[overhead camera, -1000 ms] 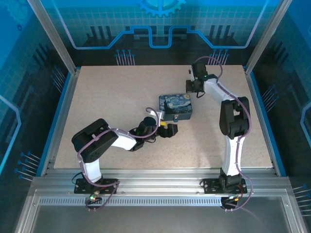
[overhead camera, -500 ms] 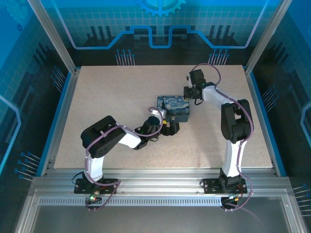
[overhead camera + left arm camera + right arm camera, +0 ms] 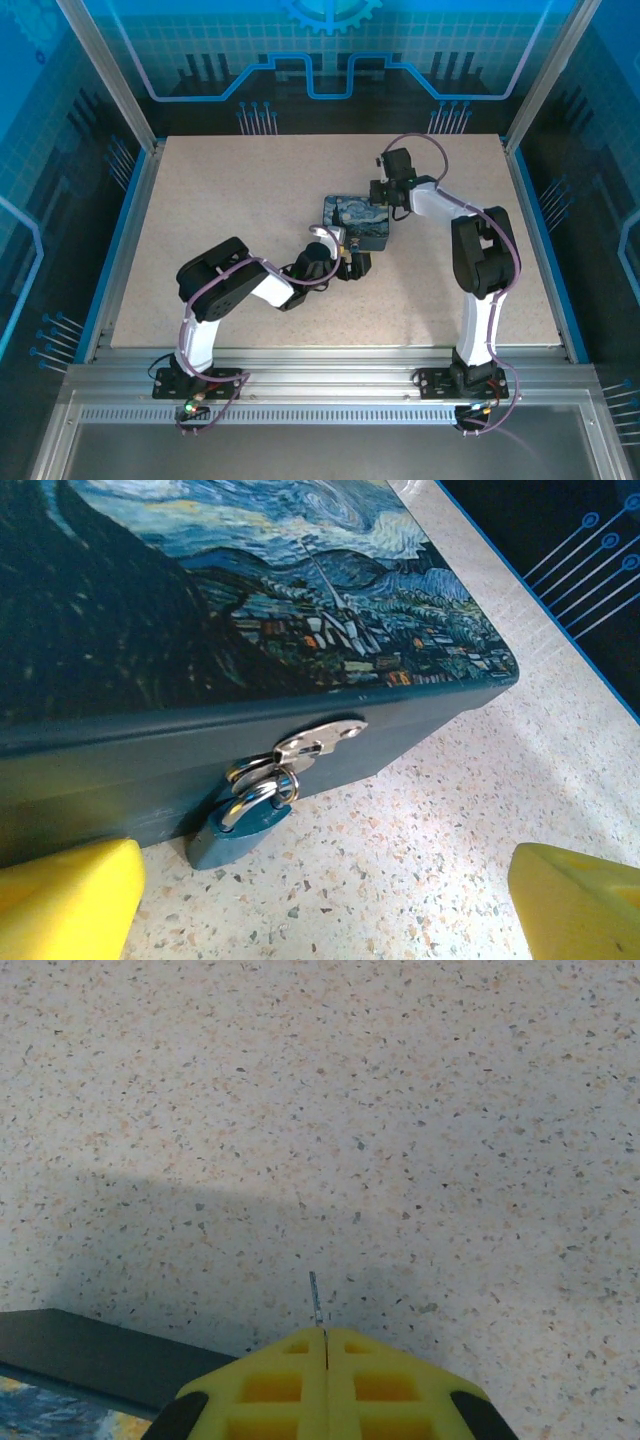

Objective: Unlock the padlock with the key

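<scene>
The left claw point(image 3: 320, 905) is spread wide around the small teal padlock point(image 3: 240, 830), which hangs by its shiny shackle from the painted box's point(image 3: 200, 630) metal hasp point(image 3: 320, 740) and leans on the box's front. Closing off-centre could shove its smooth body aside. Behind the box, the right claw point(image 3: 325, 1345) is clenched on a thin metal sliver, likely the key point(image 3: 315, 1305), and so slim a pinch might let it twist.

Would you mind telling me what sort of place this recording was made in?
Likely a robotics lab test cell, not a home: a speckled tabletop fenced by an aluminium frame, blue circuit-pattern backdrop panels, and a left arm and right arm bolted at the near edge.
</scene>
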Available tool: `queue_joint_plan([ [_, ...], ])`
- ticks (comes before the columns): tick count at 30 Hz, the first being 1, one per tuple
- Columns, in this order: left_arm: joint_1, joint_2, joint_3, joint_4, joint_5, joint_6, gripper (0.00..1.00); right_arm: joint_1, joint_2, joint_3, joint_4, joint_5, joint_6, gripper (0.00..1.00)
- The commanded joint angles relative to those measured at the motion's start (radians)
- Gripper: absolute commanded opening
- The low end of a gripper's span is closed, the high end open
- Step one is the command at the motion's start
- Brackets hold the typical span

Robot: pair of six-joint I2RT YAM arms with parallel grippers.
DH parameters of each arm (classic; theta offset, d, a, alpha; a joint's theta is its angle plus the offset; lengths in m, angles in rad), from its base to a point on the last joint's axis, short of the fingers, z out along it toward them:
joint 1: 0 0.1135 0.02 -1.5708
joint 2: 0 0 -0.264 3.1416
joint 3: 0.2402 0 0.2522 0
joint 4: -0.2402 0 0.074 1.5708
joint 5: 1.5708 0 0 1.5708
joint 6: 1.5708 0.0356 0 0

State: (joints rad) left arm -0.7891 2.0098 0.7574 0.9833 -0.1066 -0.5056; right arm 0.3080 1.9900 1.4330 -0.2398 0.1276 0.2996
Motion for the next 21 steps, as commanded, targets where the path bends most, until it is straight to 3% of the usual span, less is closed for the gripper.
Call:
queue_joint_plan([
  [1, -0.006, 0.029, 0.045, 0.046, 0.1, 0.053, 0.91, 0.046, -0.003, -0.038, -0.072, -0.074, 0.022, 0.0],
  [4, -0.006, 0.029, 0.053, 0.042, 0.121, 0.06, 0.88, 0.048, 0.001, -0.043, -0.069, -0.076, 0.029, 0.0],
  [12, -0.004, 0.046, 0.071, 0.056, 0.166, 0.071, 0.93, 0.05, 0.0, -0.042, -0.069, -0.079, 0.028, 0.0],
  [15, 0.011, 0.065, 0.089, 0.082, 0.227, 0.051, 0.86, 0.053, 0.0, -0.043, -0.075, -0.076, 0.026, 0.0],
  [21, 0.017, 0.061, 0.099, 0.037, 0.143, 0.049, 0.91, 0.055, -0.013, -0.06, -0.067, -0.07, 0.02, 0.0],
])
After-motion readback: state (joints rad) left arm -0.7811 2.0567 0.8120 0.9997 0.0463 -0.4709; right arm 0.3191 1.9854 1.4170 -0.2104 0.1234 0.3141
